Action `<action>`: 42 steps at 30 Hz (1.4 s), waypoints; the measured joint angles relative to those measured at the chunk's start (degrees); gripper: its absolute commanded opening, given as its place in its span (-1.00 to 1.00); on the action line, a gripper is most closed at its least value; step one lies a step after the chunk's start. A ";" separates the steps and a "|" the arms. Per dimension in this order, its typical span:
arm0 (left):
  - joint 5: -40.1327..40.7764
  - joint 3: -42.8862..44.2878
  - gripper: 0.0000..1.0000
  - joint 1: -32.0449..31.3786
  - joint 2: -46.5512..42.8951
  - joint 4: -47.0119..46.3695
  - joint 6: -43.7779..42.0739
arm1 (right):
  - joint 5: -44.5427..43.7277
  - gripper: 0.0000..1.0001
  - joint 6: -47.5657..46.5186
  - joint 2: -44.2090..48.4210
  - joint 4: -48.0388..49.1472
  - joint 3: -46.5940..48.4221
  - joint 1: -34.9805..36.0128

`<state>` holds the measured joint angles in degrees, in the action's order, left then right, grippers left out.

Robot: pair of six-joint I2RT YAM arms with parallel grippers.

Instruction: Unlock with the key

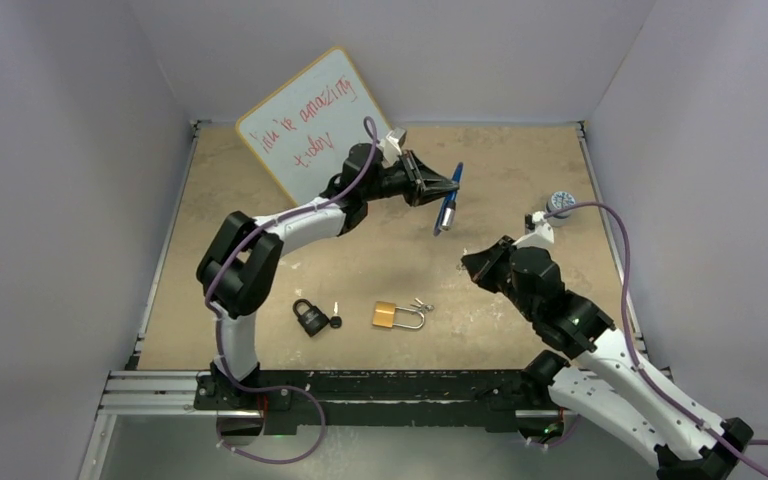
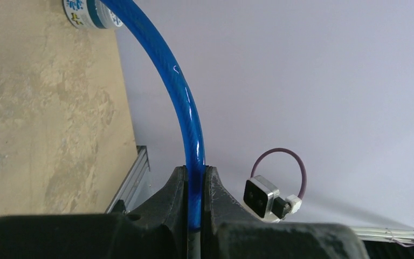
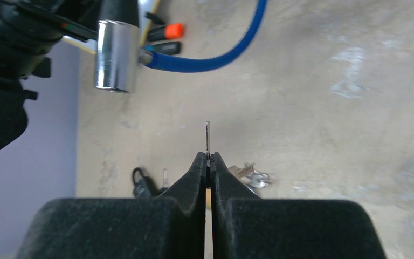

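Note:
My left gripper (image 1: 455, 183) is raised over the middle of the table, shut on a blue cable lock (image 1: 447, 205). In the left wrist view the blue cable (image 2: 180, 91) runs up from between the closed fingers (image 2: 195, 171). The lock's silver cylinder (image 3: 117, 54) hangs at the cable's (image 3: 221, 59) end, up and left of my right gripper (image 3: 208, 156). That gripper is shut on a thin key (image 3: 208, 137), seen edge-on, its blade sticking out past the fingertips and apart from the cylinder. From above, the right gripper (image 1: 468, 262) sits below and right of the lock.
A black padlock (image 1: 309, 317) with a small key beside it and a brass padlock (image 1: 385, 316) with a key ring (image 1: 422, 305) lie near the front. A whiteboard (image 1: 310, 125) leans at the back. A small round container (image 1: 560, 203) stands at the right.

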<state>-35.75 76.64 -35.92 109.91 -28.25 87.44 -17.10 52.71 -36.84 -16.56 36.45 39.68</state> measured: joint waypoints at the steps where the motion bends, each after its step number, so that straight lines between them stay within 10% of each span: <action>1: 0.26 -0.22 -1.00 -0.26 0.98 -2.40 1.03 | -1.09 -1.00 0.33 -0.20 -1.92 0.35 0.00; 24: 14.73 -27.82 -1.00 -3.45 4.55 -39.28 9.55 | -4.07 -1.00 2.16 -2.27 -12.68 0.92 0.00; 42: 19.26 -43.06 -0.19 0.98 -5.16 -35.39 2.67 | -1.36 -1.00 3.26 -5.33 -9.09 -0.13 0.00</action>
<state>-16.49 33.58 -34.94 104.75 -63.64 90.11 -18.46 55.96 -42.17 -25.65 36.32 39.68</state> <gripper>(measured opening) 0.392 0.008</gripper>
